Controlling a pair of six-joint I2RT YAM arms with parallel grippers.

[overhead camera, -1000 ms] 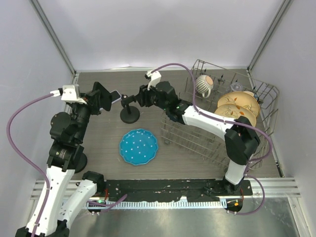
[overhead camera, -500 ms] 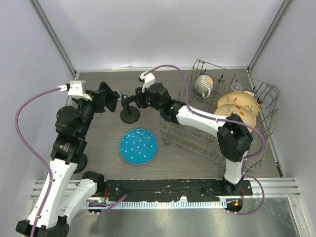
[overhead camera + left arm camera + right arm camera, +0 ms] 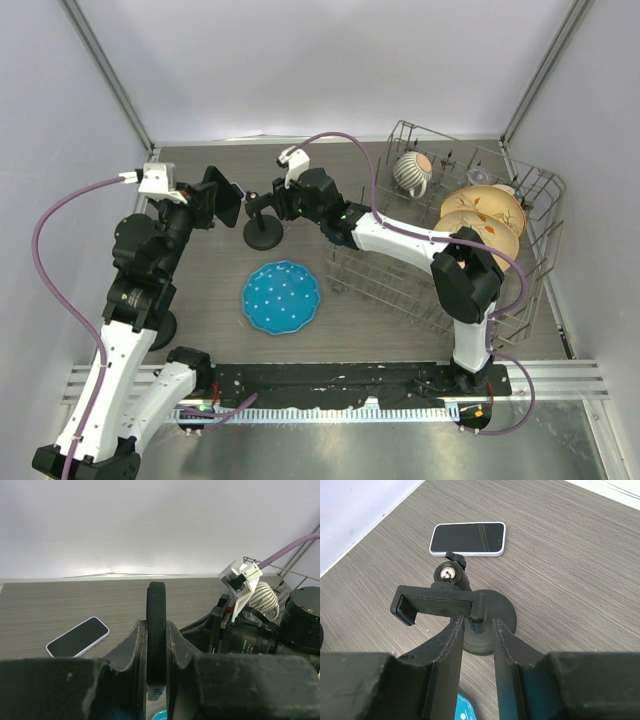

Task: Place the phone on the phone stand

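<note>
Lying flat on the grey wood-grain table [image 3: 570,555], just beyond the phone stand [image 3: 436,605], the phone [image 3: 468,538] is seen screen up. Its long axis is set across the right wrist view, crosswise to the reach of the right gripper [image 3: 478,622]. In the left wrist view the phone [image 3: 78,637] is angled, with its far end turned to the right. It is a slim rectangle with rounded corners, its glossy dark glass framed by a pale rim.

The phone stand is made of matte black parts: a round flat base, a straight clamp bar with a lip at its left end, and a shiny metal ball joint between them. The bar is being closed on near its right end by the right gripper, whose fingers are not yet pressed against it.

The left gripper [image 3: 156,630] is clamped on a thin black rounded piece [image 3: 156,605], seen edge-on. What that piece is cannot be told, and a small raised mark at its lower end is too small to be read.
</note>
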